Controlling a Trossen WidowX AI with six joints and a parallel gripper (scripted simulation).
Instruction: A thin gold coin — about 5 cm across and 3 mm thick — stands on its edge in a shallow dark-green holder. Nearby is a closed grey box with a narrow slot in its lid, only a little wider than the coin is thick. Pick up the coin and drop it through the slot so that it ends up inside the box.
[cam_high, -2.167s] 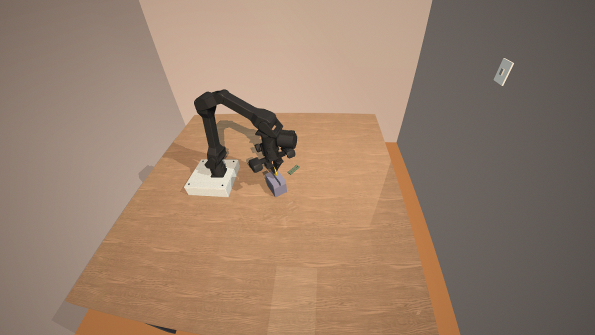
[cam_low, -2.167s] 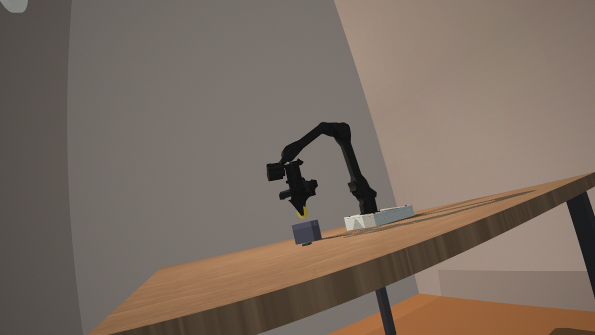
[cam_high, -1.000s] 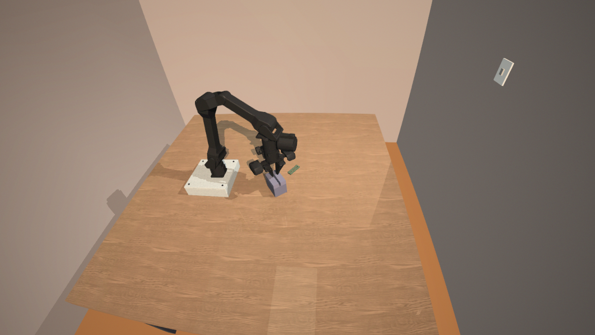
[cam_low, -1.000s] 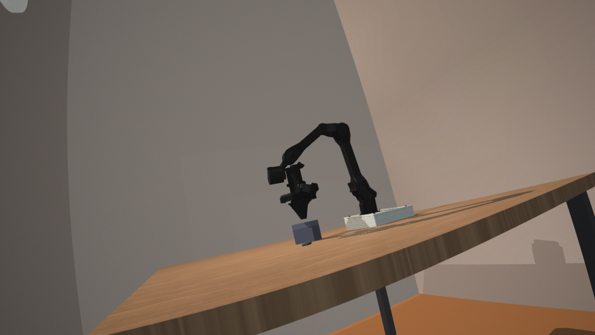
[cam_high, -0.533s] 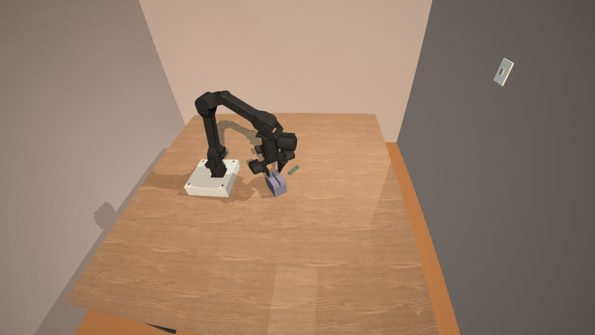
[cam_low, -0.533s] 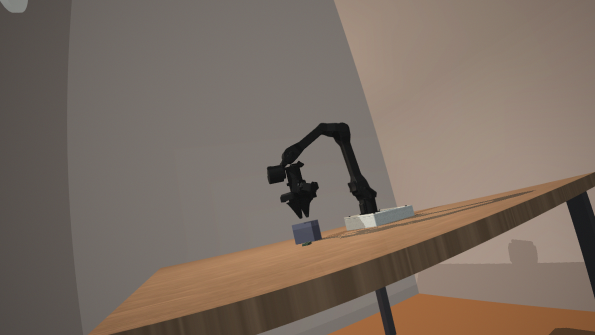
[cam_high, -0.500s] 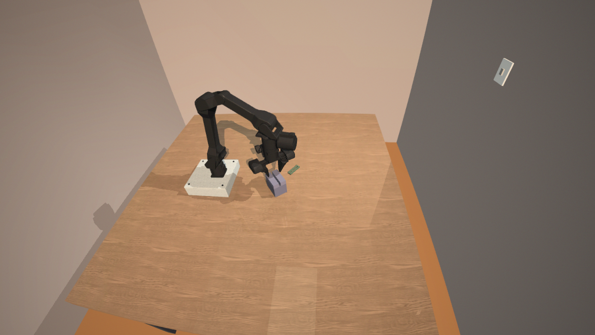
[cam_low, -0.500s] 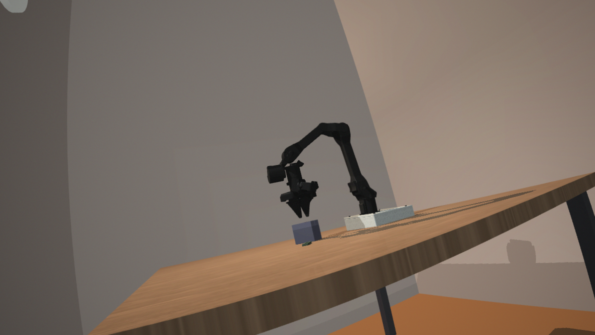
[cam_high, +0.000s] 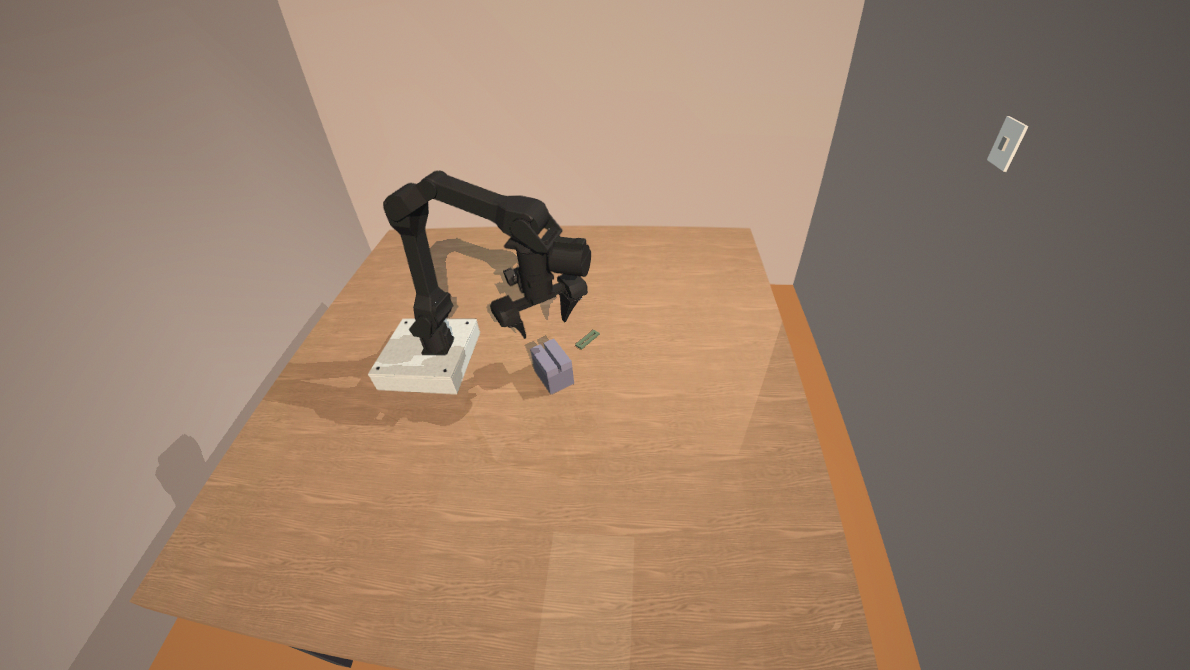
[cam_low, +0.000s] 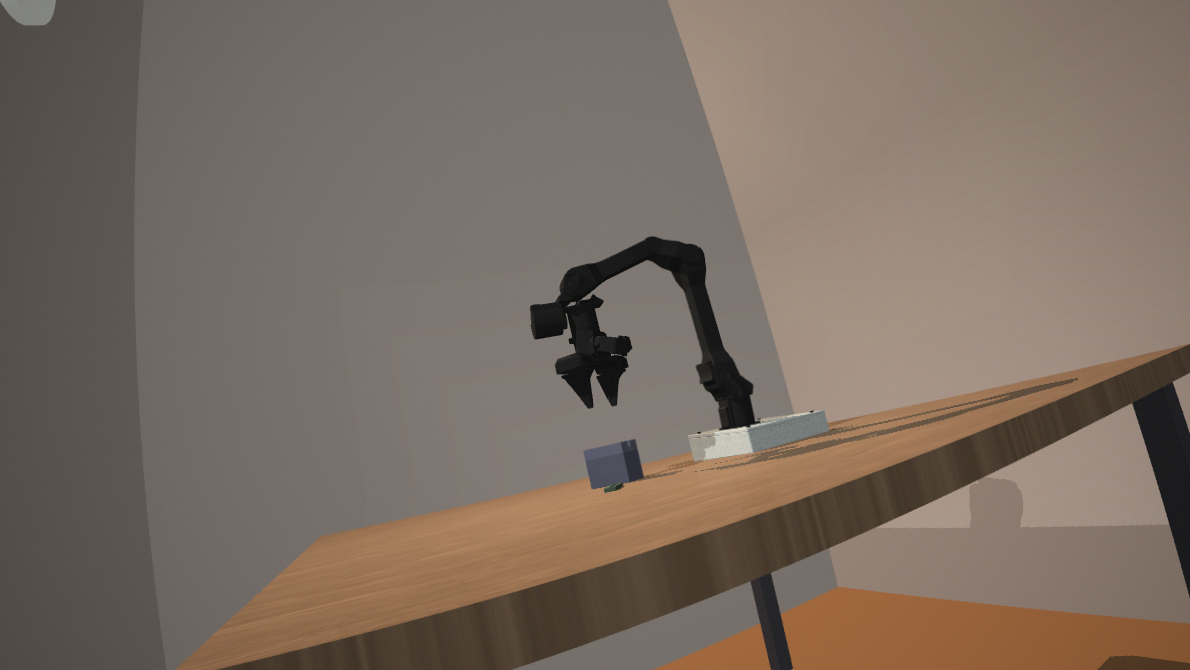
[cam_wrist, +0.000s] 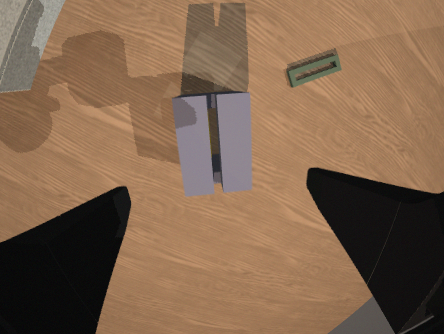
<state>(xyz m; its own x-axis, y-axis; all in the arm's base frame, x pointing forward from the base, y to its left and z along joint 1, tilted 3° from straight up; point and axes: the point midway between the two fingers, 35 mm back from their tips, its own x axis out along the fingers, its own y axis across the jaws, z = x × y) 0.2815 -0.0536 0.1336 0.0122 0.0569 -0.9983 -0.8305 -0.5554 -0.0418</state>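
Here my gripper hangs spread wide, holding nothing, above the grey box. Directly below me its slot shows something brownish inside; whether that is the coin, I cannot tell. The green holder lies beyond, to one side.

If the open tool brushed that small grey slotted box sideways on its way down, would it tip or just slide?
The grey slotted box looks squat and flat-bottomed on the wooden table, so it would more likely slide than tip. It is small beside the open black tool, so probably light and easily shifted. The flat green holder sits near enough to get bumped.
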